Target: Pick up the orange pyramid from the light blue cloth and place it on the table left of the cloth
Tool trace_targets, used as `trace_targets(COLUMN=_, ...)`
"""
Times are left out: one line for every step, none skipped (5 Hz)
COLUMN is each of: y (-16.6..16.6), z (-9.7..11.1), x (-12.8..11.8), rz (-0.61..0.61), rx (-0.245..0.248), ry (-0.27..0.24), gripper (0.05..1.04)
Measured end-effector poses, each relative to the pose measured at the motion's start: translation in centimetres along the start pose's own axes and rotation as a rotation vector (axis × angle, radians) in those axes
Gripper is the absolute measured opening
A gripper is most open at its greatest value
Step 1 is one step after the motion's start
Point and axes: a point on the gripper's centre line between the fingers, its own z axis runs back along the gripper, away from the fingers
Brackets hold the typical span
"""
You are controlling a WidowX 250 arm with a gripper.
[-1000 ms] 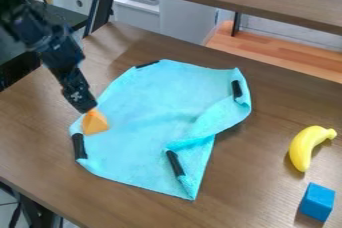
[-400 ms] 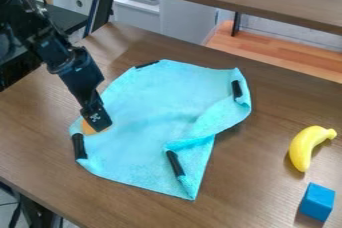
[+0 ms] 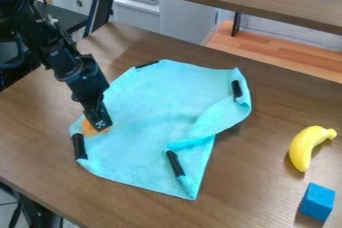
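Brown wood-grain worktop [image 3: 33,127]. Your black end effector [image 3: 101,127] is at a part-hidden orange piece [image 3: 88,129] on turquoise cloth [image 3: 147,102]; grip: cannot tell. Low drag could ruck it.

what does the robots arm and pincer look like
The arm is black, built of chunky, angular segments with rounded joints, and a dark cable loops beside its upper part. The pincer is black too, with a small whitish marking near its tip.

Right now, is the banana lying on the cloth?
No, the banana lies on the bare table, to the right of the cloth in the view.
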Motion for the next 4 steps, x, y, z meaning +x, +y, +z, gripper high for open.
trace_targets(y=-0.4, z=0.1, x=0.0, rz=0.013, rx=-0.028, ry=0.001, gripper=0.492)
trace_targets(y=-0.2, z=1.3, x=1.3, rz=0.057, rx=-0.065, ry=-0.032, gripper=0.492)
trace_targets(y=2.1, z=2.9, x=2.4, rz=0.166, rx=-0.042, ry=-0.081, gripper=0.492)
trace_targets(y=5.7, z=4.4, x=2.5, rz=0.281, rx=0.039, ry=-0.118, gripper=0.492)
